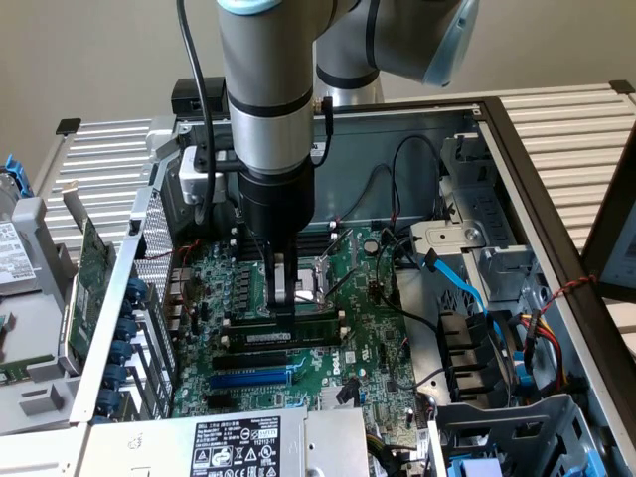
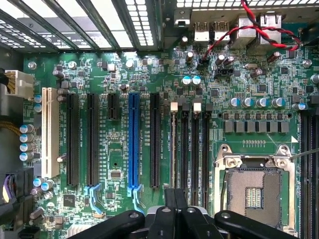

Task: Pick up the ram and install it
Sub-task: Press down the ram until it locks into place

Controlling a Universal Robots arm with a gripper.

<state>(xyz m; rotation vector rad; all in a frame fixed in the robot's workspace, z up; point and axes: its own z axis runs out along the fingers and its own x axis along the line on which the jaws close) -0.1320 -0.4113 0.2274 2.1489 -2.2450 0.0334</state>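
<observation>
Here, inside the opened grey metal computer case (image 1: 502,139), I have the grey Universal Robots arm (image 1: 266,89) reaching straight down over the green motherboard (image 1: 373,328). Its black gripper (image 1: 281,306) stands with its fingers drawn together at the memory slots; in the exterior view they press down on the top edge of the ram (image 1: 298,335), a long, thin green stick with a white label, which lies lengthwise in one of the long black slots near the middle of the board. From that view the stick looks level in its slot, though I cannot tell whether the end clips have closed on it.

From the wrist view, the black fingers (image 2: 175,199) sit narrow and closed at the near end of the row of long black memory slots (image 2: 192,144). Beside that row runs the bright blue expansion slot (image 2: 133,142), and on the far side from it lies the silver-framed processor socket (image 2: 255,186).

In the exterior view, a broad green expansion card (image 1: 92,268) stands just outside the case at the exterior view's left, and a light blue flat cable (image 1: 459,283) curves across the drive bay on the exterior view's right. A black-labelled grey power supply (image 1: 238,444) sits along the near edge.
</observation>
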